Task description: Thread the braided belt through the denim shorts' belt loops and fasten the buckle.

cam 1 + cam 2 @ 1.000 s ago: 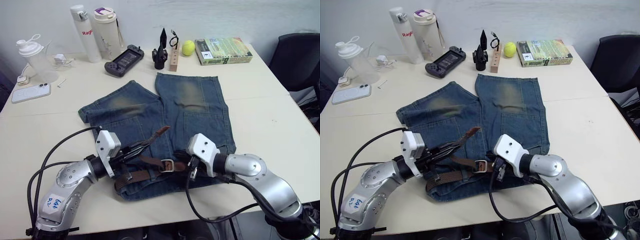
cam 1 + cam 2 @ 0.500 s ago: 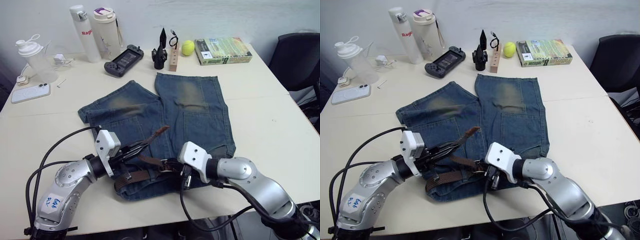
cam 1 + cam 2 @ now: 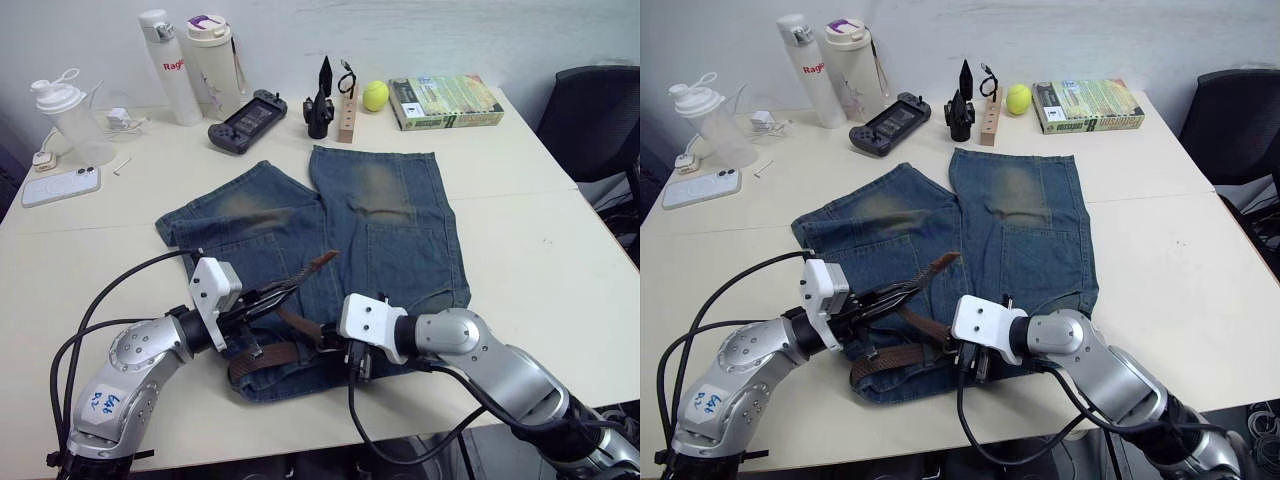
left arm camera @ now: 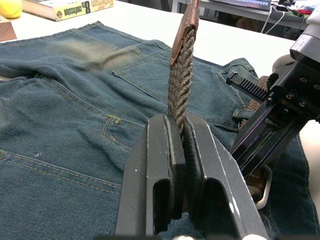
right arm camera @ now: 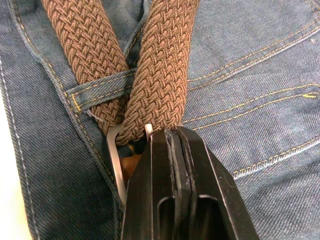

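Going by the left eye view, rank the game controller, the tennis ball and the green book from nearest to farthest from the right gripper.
1. Game controller, far side, toward the robot's left.
2. Tennis ball, far edge, centre.
3. Green book, far right corner.

Right gripper is at the shorts' waistband.

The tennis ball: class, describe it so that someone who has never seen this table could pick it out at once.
Start at the denim shorts spread in the middle of the table, then look to the table's far edge beyond them. There the tennis ball sits between a wooden block and a green book. It is the one small, round, yellow-green thing in that row.
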Robot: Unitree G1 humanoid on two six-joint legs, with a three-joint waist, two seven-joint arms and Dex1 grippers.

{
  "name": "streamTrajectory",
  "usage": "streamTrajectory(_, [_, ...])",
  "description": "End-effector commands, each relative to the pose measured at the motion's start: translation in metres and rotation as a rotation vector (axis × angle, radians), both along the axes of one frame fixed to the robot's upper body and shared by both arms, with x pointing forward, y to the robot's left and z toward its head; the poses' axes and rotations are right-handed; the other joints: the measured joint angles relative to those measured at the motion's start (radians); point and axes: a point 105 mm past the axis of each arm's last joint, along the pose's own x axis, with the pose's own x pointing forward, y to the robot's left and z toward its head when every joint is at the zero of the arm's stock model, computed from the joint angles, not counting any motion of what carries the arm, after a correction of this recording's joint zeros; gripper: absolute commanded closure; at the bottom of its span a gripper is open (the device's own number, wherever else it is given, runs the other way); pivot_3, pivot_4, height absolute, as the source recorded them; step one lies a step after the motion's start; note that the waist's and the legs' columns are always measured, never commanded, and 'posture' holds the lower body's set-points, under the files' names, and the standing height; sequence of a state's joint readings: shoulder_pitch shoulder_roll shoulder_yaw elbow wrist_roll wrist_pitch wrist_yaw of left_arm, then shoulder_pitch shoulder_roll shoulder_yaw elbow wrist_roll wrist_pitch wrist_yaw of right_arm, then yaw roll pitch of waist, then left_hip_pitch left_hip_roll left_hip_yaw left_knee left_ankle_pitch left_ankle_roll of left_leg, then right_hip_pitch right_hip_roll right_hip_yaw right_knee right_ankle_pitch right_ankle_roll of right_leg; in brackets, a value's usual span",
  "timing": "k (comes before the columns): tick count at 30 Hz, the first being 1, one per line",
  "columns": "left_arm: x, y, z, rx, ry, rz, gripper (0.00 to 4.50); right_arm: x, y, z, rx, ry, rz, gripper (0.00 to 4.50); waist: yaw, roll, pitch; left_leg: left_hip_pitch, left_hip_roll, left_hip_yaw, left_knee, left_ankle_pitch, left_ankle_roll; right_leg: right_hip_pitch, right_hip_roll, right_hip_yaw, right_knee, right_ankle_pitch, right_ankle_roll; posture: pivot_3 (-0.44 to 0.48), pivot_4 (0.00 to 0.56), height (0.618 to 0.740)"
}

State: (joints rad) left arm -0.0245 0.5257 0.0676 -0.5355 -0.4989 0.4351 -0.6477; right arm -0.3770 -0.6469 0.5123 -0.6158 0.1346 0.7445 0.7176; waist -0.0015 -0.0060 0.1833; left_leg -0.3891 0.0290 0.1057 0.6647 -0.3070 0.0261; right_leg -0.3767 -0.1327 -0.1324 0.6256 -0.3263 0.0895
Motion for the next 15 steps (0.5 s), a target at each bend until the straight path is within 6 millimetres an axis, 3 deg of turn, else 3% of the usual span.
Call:
streamTrajectory(1, [-0.002, 0.003, 0.006, 0.019, -0.041, 0.000, 4.50, 0.002, -0.005, 0.012, 0.032, -0.032, -0.030, 4.47, 0.000, 0.000, 0.000, 0.000, 0.000, 0.000, 0.000, 0.000, 0.000, 0.000, 0.000, 0.000, 0.000, 0.000, 0.000, 0.000, 0.150, 0.724])
streamTrajectory(15, [-0.001, 0.002, 0.009, 0.027, -0.045, -0.016, 4.50, -0.007, -0.009, -0.004, -0.038, -0.043, 0.004, 4.47, 0.000, 0.000, 0.000, 0.000, 0.000, 0.000, 0.000, 0.000, 0.000, 0.000, 0.000, 0.000, 0.000, 0.000, 0.000, 0.000, 0.150, 0.724])
